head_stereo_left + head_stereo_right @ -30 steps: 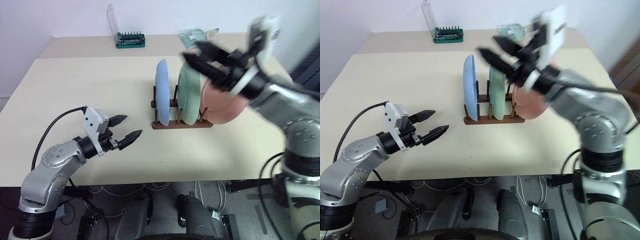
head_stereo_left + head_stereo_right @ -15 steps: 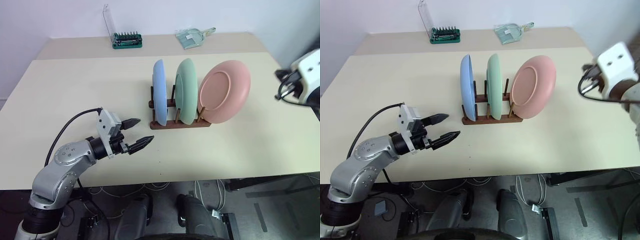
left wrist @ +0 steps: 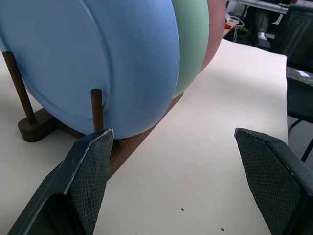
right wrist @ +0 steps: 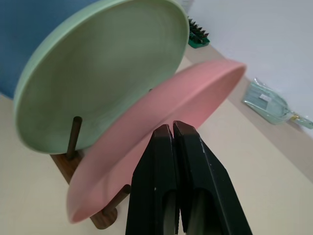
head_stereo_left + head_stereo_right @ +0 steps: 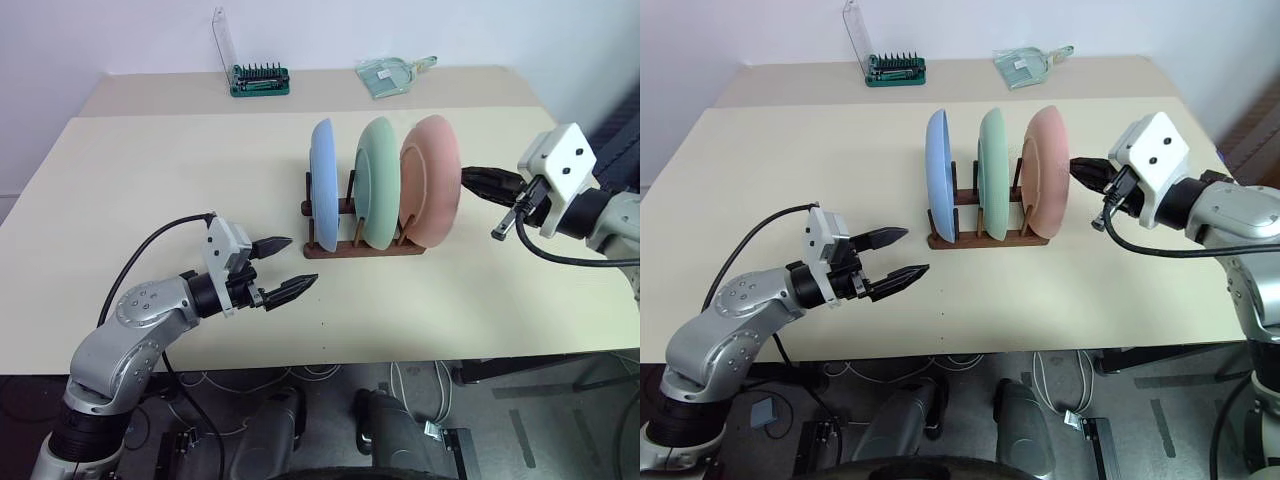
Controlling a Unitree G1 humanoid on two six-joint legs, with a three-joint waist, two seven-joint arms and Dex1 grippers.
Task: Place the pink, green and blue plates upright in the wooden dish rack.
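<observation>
Standing by the table (image 5: 150,160), I saw the left gripper (image 5: 282,267) hanging low over the near side, its two fingers spread wide and holding nothing. Next along was the wooden dish rack (image 5: 362,246), with the blue plate (image 5: 323,183), the green plate (image 5: 379,180) and the pink plate (image 5: 431,180) all on edge between its pegs. The pink one leaned a little toward the right. Beside it was the right gripper (image 5: 468,179), fingers pressed tight together, its tips pushing on the front of the pink plate. I thought this was the last step, nudging that plate straight. Next it would need a soft, slow push, then a gentle pull away so nothing tipped over
</observation>
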